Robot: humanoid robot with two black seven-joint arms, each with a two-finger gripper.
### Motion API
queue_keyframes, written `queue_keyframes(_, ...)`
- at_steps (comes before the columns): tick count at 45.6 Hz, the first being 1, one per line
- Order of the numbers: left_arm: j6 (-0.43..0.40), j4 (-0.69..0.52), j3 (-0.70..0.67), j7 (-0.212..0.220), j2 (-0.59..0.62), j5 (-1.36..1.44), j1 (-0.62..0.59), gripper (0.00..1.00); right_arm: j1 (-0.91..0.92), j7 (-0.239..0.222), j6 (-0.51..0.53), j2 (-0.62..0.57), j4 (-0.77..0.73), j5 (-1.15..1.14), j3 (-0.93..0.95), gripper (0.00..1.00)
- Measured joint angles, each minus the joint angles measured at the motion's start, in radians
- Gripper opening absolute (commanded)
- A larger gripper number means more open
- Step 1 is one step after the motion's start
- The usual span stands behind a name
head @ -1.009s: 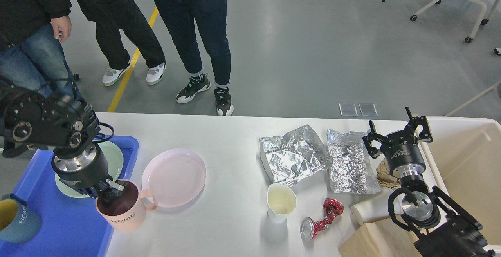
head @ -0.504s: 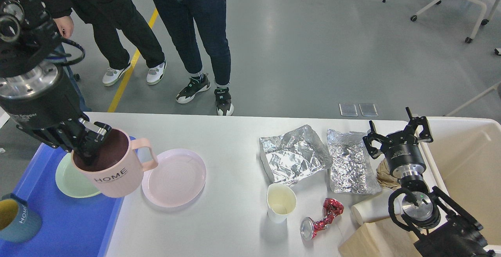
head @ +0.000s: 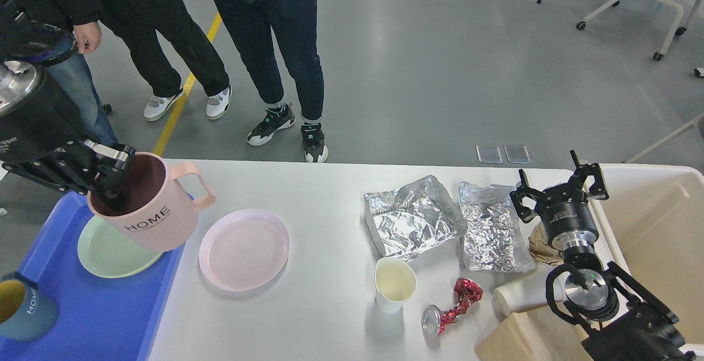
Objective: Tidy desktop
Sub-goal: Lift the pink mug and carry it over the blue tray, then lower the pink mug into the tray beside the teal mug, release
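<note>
left gripper (head: 110, 176) at left of frame pinches rim of pink mug (head: 147, 209), tilted, held over blue tray (head: 104, 317) and green plate (head: 113, 253). tray right below. right gripper (head: 558, 190) open, far right over tabletop (head: 319, 196).

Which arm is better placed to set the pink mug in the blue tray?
Left. Its gripper already grips the pink mug by the rim, above the blue tray. The right gripper is open, far off by the foil.
</note>
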Motion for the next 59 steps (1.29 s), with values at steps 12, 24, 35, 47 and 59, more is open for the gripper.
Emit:
queue_keyframes(12, 0.000, 0.251, -0.050, 0.020, 0.153, 0.140, 0.350, 0.00, 0.000, 0.000, 0.000, 0.000, 0.000, 0.000, 0.000, 1.00)
queue_keyframes(24, 0.000, 0.491, -0.409, 0.031, 0.241, 0.313, 0.857, 0.00, 0.000, 0.000, 0.000, 0.000, 0.000, 0.000, 0.000, 1.00)
queue_keyframes(35, 0.046, 0.560, -0.512, 0.040, 0.254, 0.388, 1.055, 0.00, 0.000, 0.000, 0.000, 0.000, 0.000, 0.000, 0.000, 1.00)
queue_keyframes(47, 0.187, 0.579, -0.528, -0.008, 0.269, 0.387, 1.145, 0.00, 0.000, 0.000, 0.000, 0.000, -0.001, 0.000, 0.000, 1.00)
queue_keyframes(59, 0.229, 0.579, -0.530, -0.053, 0.281, 0.389, 1.178, 0.00, 0.000, 0.000, 0.000, 0.000, -0.001, 0.000, 0.000, 1.00)
